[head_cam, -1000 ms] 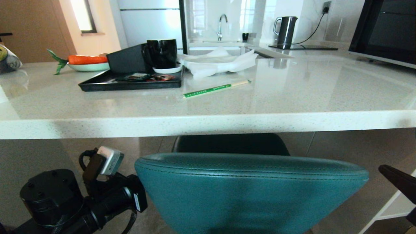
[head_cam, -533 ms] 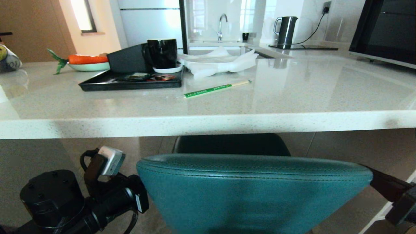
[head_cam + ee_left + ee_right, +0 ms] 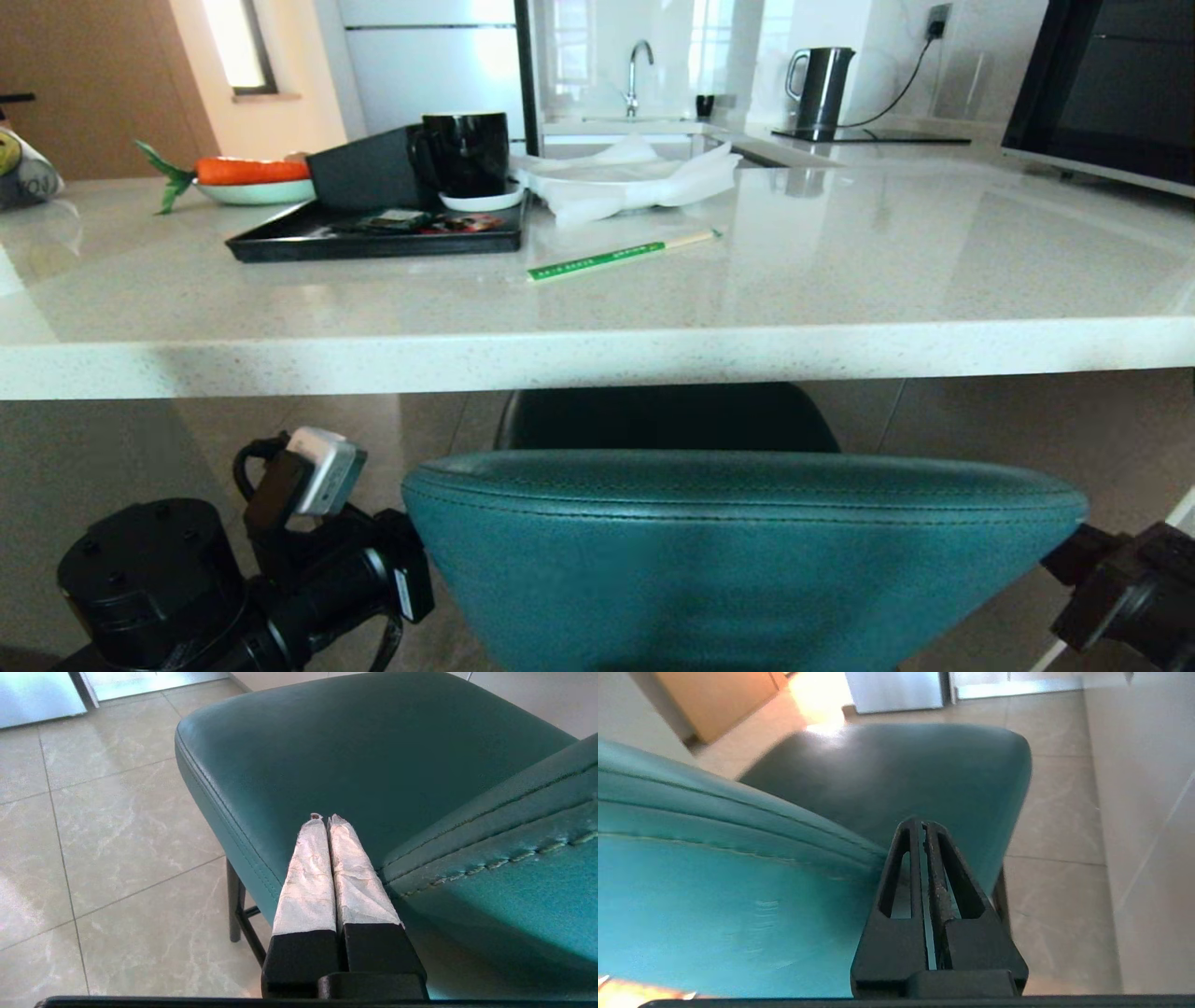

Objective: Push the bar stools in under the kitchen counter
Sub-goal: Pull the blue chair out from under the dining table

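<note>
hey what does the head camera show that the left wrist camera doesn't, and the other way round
Only the head view shows the kitchen counter, the black tray and wrapped chopsticks on it, and the right gripper beside the backrest. Only the left wrist view shows the left gripper with jaws shut beside the seat and a thin black leg. Both show the teal stool.

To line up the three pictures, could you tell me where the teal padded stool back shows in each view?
Head view: teal padded stool back, bottom centre, below the white counter edge.
Left wrist view: right side, beside the shut left gripper.
Right wrist view: left side.
Shared landmark: the stool's teal seat.
</note>
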`<state>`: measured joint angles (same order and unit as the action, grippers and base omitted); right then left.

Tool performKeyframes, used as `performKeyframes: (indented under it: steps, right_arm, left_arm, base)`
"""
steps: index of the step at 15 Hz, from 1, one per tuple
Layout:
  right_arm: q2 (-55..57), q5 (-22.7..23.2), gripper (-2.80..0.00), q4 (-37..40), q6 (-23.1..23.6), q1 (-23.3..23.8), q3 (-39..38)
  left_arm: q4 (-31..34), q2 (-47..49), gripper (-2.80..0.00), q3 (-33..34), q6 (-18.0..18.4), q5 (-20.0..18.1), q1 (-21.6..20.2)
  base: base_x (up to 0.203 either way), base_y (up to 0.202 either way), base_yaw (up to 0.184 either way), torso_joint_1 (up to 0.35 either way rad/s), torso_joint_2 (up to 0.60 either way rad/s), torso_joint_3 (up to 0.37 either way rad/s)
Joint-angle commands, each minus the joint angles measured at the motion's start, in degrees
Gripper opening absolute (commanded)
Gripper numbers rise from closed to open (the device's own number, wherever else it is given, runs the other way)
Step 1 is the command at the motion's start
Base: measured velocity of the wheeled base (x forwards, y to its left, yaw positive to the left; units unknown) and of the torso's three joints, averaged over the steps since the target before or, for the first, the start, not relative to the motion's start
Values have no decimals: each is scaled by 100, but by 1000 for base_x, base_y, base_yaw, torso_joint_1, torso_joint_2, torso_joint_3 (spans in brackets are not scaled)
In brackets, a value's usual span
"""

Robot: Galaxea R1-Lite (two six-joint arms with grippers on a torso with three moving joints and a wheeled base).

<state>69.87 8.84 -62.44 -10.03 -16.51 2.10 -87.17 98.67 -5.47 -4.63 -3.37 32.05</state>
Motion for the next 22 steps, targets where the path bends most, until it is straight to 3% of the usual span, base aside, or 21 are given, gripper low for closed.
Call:
performKeyframes:
  steps: [1,4,14,22]
  right_arm:
    - [575,1,-280,-286,48,63,-195]
    - [791,-13,-280,-672,88,298,-341]
    - [774,-39,-280,-673,73,254,-341]
    - [790,-70,-280,-673,36,261,-280]
  left_arm:
    - [-49,-20,-280,-10,-15,33,-18]
    - [-49,38,-280,-42,-20,47,-14]
    - [-49,49,-280,-4,-29,29,-23]
    - [-49,-67,-280,46,-11,38,-6]
  base:
    - [0,0,0,0,0,0]
    - [0,0,0,0,0,0]
    - [0,0,0,0,0,0]
    - [-177,0,0,1,2,0]
